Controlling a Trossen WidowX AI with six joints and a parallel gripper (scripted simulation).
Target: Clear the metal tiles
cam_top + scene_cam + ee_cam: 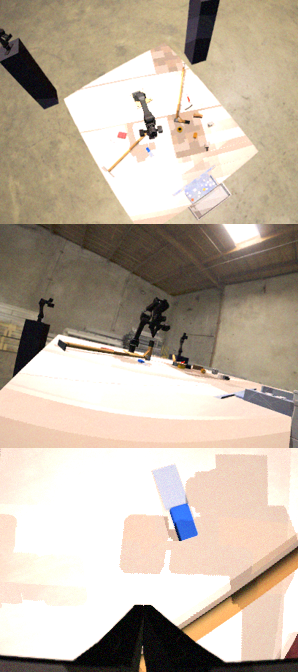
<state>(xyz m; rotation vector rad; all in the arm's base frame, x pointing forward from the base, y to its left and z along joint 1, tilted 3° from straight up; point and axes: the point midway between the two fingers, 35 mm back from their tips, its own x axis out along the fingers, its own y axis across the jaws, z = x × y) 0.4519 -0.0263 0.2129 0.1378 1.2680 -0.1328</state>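
We see black on the gripper, centre of the top view; orange-tan on the scraper, lower left; blue and pale blue on the block; yellow round black on the ring; patchy tan and white on the table

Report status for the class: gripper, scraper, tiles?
Gripper shut, empty, above the table. Long scraper lying ungripped. Tiles on bench plate, uncleared.
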